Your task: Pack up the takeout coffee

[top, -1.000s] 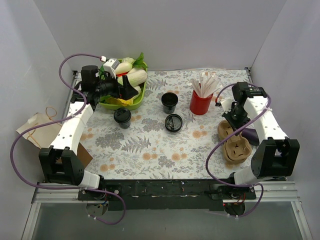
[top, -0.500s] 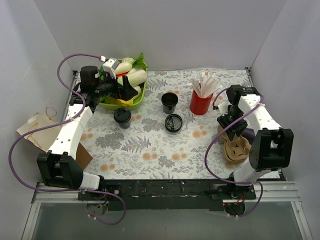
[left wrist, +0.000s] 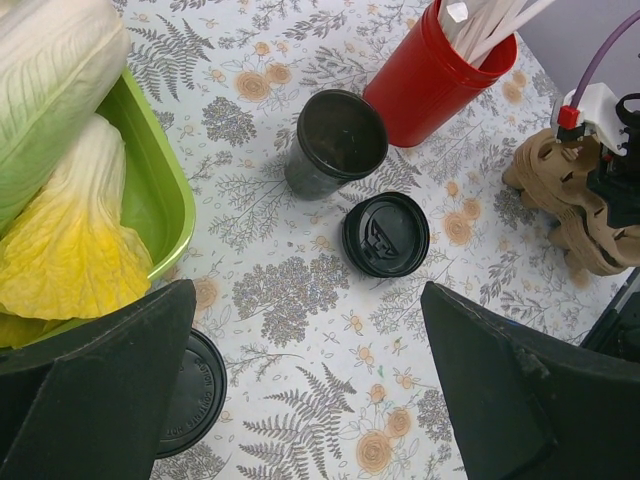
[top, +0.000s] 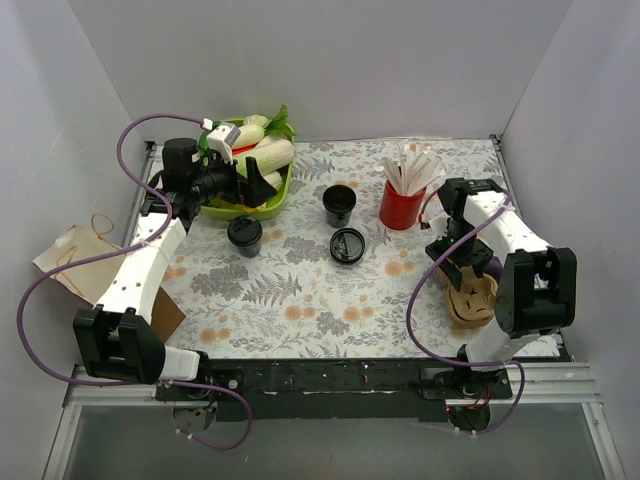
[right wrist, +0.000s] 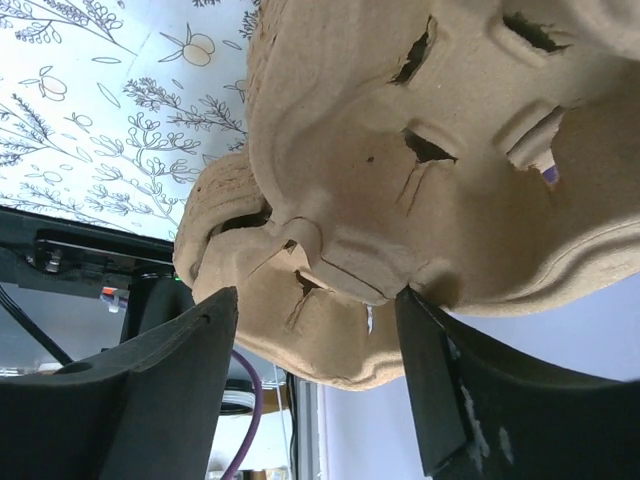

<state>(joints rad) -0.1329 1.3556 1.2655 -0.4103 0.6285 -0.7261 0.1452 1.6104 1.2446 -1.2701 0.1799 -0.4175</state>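
Note:
The takeout coffee, a small black cup with a sip lid, stands left of centre on the floral cloth. In the left wrist view the takeout coffee is half hidden behind my left finger. My left gripper hovers open above it, by the green tray, with nothing between the fingers. A lidless black cup and a loose black lid sit mid-table. My right gripper is open over the tan pulp carrier stack. The carrier edge lies between its fingers, ungripped.
A red cup of white sticks stands at the back right, close to my right arm. A green tray of leafy vegetables sits at the back left. A brown paper bag lies off the cloth to the left. White walls enclose three sides.
My right gripper has gone from shut to open and its wrist has swung left, down over the carrier stack. The left arm has hardly moved and stays open.

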